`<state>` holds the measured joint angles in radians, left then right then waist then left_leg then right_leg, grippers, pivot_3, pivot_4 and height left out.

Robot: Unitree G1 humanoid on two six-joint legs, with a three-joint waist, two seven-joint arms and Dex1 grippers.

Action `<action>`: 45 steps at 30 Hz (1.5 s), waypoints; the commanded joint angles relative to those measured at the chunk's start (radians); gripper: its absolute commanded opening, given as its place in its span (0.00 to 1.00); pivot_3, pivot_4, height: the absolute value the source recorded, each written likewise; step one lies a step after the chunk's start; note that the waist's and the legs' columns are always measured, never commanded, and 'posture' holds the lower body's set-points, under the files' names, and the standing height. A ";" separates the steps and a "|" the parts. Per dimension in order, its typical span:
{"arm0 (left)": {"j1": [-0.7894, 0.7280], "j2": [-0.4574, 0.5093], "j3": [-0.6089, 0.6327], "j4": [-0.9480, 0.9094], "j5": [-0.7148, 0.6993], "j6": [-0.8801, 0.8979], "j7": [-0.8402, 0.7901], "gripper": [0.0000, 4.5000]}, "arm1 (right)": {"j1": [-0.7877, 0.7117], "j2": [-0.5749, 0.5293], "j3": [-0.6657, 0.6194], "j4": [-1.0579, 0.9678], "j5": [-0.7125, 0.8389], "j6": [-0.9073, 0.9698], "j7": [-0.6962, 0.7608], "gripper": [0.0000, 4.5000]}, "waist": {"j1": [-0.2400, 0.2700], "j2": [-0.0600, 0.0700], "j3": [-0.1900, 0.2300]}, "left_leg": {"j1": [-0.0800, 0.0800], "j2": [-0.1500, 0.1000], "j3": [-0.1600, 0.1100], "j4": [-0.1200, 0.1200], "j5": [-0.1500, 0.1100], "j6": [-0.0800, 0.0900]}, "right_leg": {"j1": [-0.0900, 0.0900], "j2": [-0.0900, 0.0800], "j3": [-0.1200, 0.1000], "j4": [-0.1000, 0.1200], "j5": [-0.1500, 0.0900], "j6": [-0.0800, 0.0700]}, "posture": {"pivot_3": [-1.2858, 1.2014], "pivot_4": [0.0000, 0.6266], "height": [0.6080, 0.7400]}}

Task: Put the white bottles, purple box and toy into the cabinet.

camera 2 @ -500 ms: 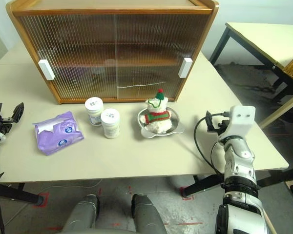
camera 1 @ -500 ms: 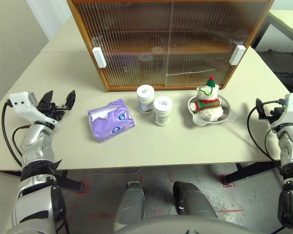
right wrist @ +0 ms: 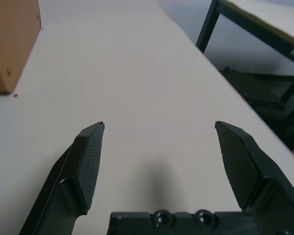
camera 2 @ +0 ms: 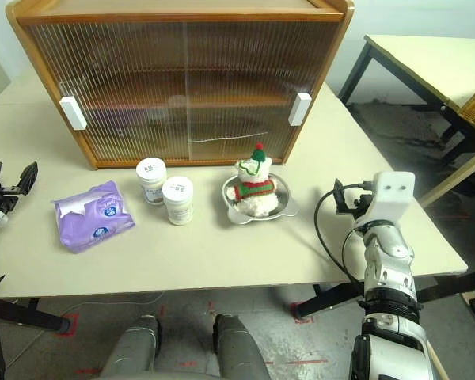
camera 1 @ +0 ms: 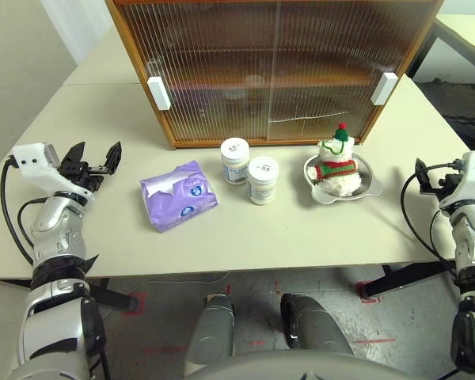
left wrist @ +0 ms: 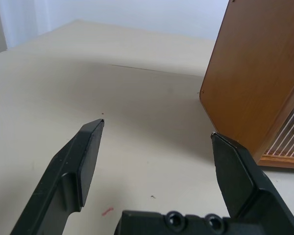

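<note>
From the head camera's left eye, the cabinet (camera 1: pixel 273 67) stands at the back of the pale desk (camera 1: pixel 245 237), both ribbed sliding doors drawn shut, a white handle at each outer edge. In front of it, along the desk, lie the task's things in a row. The purple box (camera 1: pixel 179 195) lies flat toward the left, well clear of the cabinet. To its right stand the two white bottles (camera 1: pixel 249 170), upright, just beside one another, the rear one close to the cabinet's base. Further right the toy (camera 1: pixel 336 165) sits in a round steel bowl (camera 1: pixel 366 187), its green hat with the red top upward. The left end effector (camera 1: pixel 93 157) hovers over the desk's left part, left of the purple box and apart from it, its two black fingers spread wide and grasping nothing.

In the right eye the same row appears, and the right arm's white wrist housing (camera 2: pixel 393 190) hangs over the desk's right edge, well apart from the bowl.

The left wrist camera looks along its spread fingers (left wrist: pixel 85 152) at bare desk and the cabinet's brown side panel (left wrist: pixel 257 73); nothing lies between the fingers.

The right wrist camera shows the right end effector (right wrist: pixel 159 161) likewise released, pads wide apart over bare desk, with the cabinet's corner (right wrist: pixel 10 44) ahead and a dark-legged second table (right wrist: pixel 264 19) beyond the desk's edge.
</note>
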<state>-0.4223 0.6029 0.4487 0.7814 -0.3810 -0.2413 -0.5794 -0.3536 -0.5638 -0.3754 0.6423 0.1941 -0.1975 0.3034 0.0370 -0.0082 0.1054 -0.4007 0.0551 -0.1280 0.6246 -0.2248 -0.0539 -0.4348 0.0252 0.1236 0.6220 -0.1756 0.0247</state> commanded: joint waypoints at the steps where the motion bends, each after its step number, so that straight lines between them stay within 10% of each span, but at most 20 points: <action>1: 0.021 0.002 -0.002 -0.018 0.006 0.008 -0.002 1.00 | -0.011 -0.015 0.011 -0.138 0.019 0.030 0.026 0.99 | -0.002 0.000 0.001 | -0.001 0.000 0.000 0.000 0.000 0.000 | -0.001 0.000 0.000 0.000 0.000 0.000 | 0.55 0.24 1.00; 21: -0.004 0.055 0.021 0.015 -0.006 0.019 -0.028 1.00 | 0.150 -0.243 0.258 -1.062 0.497 0.743 0.599 0.99 | 0.012 -0.007 0.004 | -0.003 -0.002 0.003 0.002 0.002 0.000 | 0.000 0.016 -0.002 -0.002 -0.004 0.002 | 0.56 0.22 1.00; 45: 0.021 0.042 0.018 -0.206 -0.071 0.156 -0.080 1.00 | 0.090 -0.095 0.361 -1.032 0.436 0.680 0.634 0.99 | 0.032 -0.010 0.001 | 0.003 -0.002 0.003 0.002 0.006 0.004 | 0.000 0.019 -0.003 0.010 -0.007 -0.004 | 0.58 0.18 1.00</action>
<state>-0.3971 0.6523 0.4735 0.6029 -0.4442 -0.1063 -0.6601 -0.2636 -0.6624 -0.0224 -0.4005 0.6463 0.4955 0.9355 0.0691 -0.0186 0.1067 -0.3975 0.0533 -0.1244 0.6270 -0.2184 -0.0500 -0.4348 0.0442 0.1208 0.6321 -0.1826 0.0211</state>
